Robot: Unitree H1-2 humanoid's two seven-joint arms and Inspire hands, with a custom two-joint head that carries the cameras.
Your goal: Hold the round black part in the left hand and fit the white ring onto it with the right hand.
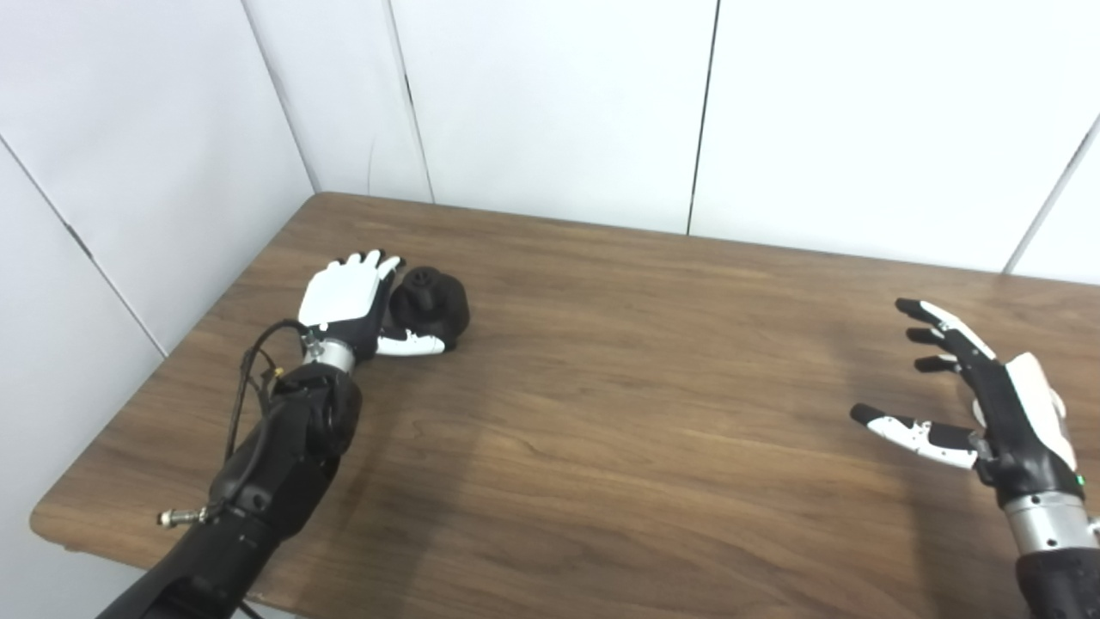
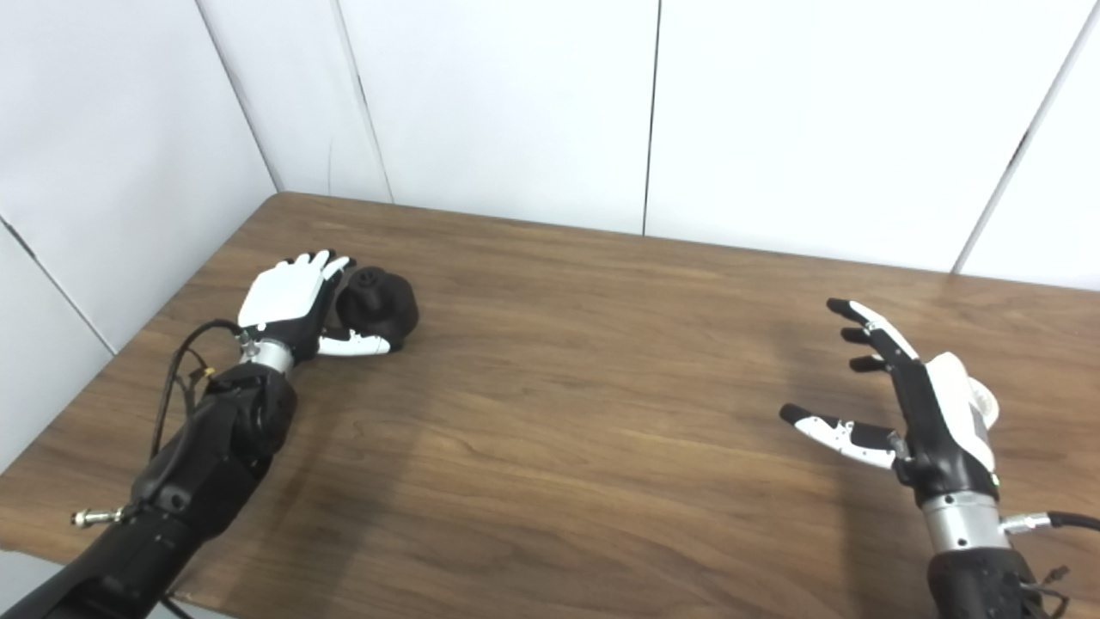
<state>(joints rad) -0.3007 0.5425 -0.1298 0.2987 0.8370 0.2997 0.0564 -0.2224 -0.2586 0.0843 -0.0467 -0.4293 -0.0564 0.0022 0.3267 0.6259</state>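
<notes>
The left hand [image 1: 344,301] is open beside the round black part [image 1: 432,305] resting on the table [image 1: 601,413], thumb in front of it, while the right hand [image 1: 988,404] hovers well apart, fingers spread and holding nothing.

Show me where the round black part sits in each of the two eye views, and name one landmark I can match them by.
Left eye view: the round black part lies on the table left of centre, against the left hand.
Right eye view: the same part lies further left in the picture, by the same hand.
Shared landmark: the table's far left corner, where the wall panels meet.
</notes>
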